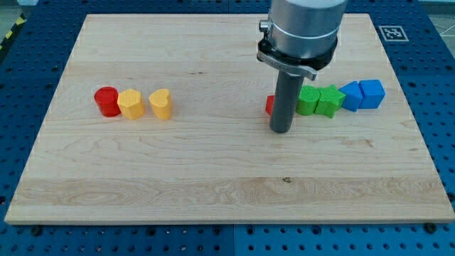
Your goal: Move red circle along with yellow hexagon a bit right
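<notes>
Red circle [106, 101] touches the yellow hexagon [131, 104] at the table's [213, 178] left, seemingly unpushed. My tip [281, 131] stands well right of both; no claw shows.

You had the red circle [106, 101] at the left of the frame, a little above mid-height, resting flat on the worktop [213, 178] as a short upright cylinder with a round top face. The yellow hexagon [131, 104] sat directly on its right, the two touching side to side, so they formed a short row. The hexagon also stood flat, its faceted top facing up. Both lay well apart from the worktop's left edge.
</notes>
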{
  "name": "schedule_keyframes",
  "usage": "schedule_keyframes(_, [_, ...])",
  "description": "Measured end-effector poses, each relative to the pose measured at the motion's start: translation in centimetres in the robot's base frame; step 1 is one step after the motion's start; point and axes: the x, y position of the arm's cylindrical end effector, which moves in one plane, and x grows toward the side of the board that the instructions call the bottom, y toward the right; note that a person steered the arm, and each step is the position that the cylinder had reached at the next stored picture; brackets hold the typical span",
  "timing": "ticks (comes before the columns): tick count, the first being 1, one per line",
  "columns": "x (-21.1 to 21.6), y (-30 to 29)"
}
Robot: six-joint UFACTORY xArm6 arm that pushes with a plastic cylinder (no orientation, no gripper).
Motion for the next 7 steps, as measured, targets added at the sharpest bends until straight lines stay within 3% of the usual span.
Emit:
schedule_keyframes(2, [-0.9, 1.2])
schedule_keyframes(3, [1.3, -1.4])
schedule_keyframes(5, [5.0, -17.5])
schedule_keyframes(7, [3.6, -34.8])
